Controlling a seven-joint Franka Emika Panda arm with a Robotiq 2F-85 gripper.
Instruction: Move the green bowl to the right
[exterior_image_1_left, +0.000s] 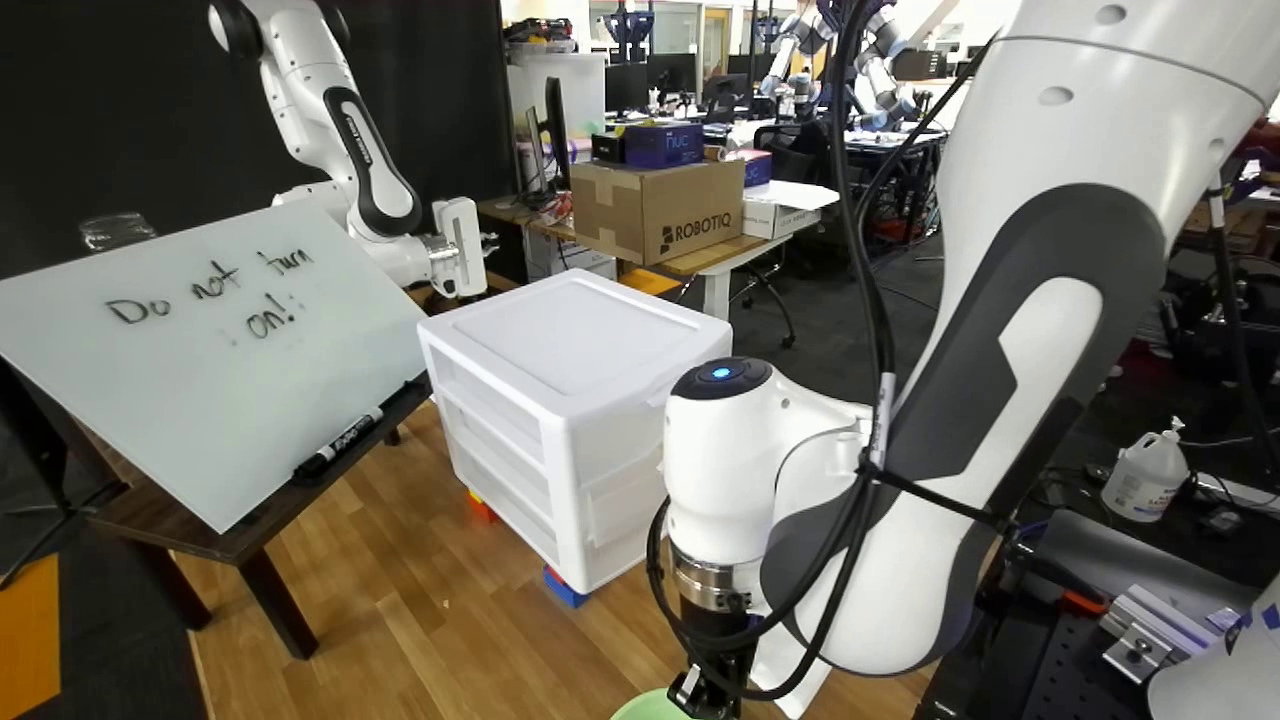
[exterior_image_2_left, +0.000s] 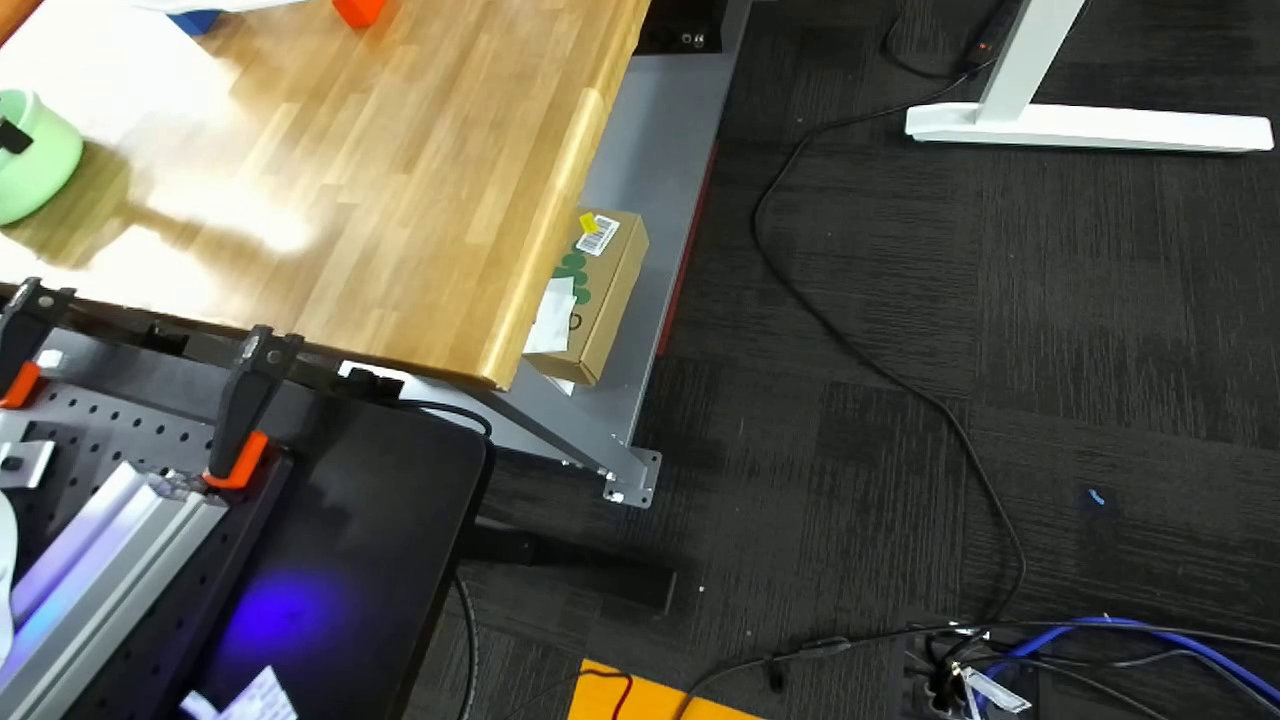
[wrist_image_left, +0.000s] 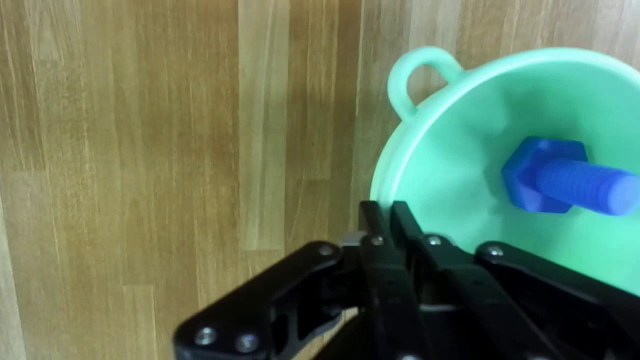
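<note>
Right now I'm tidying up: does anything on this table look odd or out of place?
Two things. A blue bolt sits in the green bowl, an odd thing to keep there. The white drawers seem propped on coloured blocks rather than flat on the table, an unusual footing. I see no spill.

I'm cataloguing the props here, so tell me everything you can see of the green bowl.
The green bowl is round and light green, smooth and plastic-looking, with a small loop at its rim. It is open side up; whether it rests on the wooden tabletop or is slightly raised, I cannot tell. A blue bolt sits inside, hexagonal head down. The gripper straddles the rim, apparently closed on it. Every view cuts part of the bowl off.
</note>
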